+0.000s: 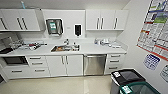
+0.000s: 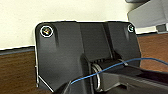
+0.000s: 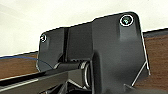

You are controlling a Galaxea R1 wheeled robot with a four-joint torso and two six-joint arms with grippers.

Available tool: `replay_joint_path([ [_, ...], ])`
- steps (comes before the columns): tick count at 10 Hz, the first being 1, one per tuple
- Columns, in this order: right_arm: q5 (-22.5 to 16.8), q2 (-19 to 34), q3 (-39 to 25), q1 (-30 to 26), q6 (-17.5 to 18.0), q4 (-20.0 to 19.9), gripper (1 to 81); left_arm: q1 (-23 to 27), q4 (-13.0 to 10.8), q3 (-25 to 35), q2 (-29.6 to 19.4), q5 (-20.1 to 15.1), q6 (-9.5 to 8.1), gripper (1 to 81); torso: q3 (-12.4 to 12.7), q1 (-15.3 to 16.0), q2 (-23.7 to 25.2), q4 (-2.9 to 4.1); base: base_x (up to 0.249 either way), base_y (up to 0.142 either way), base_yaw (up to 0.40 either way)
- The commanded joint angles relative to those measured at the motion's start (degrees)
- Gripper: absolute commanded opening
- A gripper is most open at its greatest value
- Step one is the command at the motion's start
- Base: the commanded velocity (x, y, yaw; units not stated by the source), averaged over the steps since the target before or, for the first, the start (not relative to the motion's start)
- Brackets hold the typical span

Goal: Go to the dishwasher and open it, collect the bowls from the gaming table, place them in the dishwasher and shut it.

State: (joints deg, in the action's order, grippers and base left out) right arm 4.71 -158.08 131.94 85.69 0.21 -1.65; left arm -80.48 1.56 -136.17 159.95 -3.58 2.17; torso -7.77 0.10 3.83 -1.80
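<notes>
The dishwasher [image 1: 94,64] sits under the white counter [image 1: 100,48], right of the sink [image 1: 65,48]. Its brushed steel door is shut, with a bar handle across the top. White cabinet doors stand on its left and a stack of white drawers on its right. The gaming table and the bowls are out of view. The wrist views show the robot's own dark plates against a pale surface and a brown wood strip, so the state of the fingers cannot be read.
Two bins stand at the right front: a black-lidded one [image 1: 126,77] and a green-rimmed one [image 1: 140,88]. A poster wall [image 1: 156,30] closes the right side. A built-in oven [image 1: 15,60] sits low at the left. Pale floor [image 1: 62,86] lies before the cabinets.
</notes>
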Motion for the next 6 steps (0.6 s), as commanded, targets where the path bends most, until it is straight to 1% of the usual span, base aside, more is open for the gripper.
replay_joint_path([
  [1, -3.39, 0.37, -0.99, -1.96, -0.21, -0.2, 81.1, 2.48, 0.2, 0.11, -1.3, -3.71, 0.03, 81.1, 0.0, 0.0, 0.0, 0.0, 0.112, 0.0, 0.0],
  [6, -3.3, 0.45, -0.99, -1.79, -0.21, -0.29, 81.1, 2.48, 0.2, 0.11, -1.3, -3.71, 0.12, 81.1, 0.02, -0.07, 0.02, 0.0, 0.112, 0.0, 0.0],
])
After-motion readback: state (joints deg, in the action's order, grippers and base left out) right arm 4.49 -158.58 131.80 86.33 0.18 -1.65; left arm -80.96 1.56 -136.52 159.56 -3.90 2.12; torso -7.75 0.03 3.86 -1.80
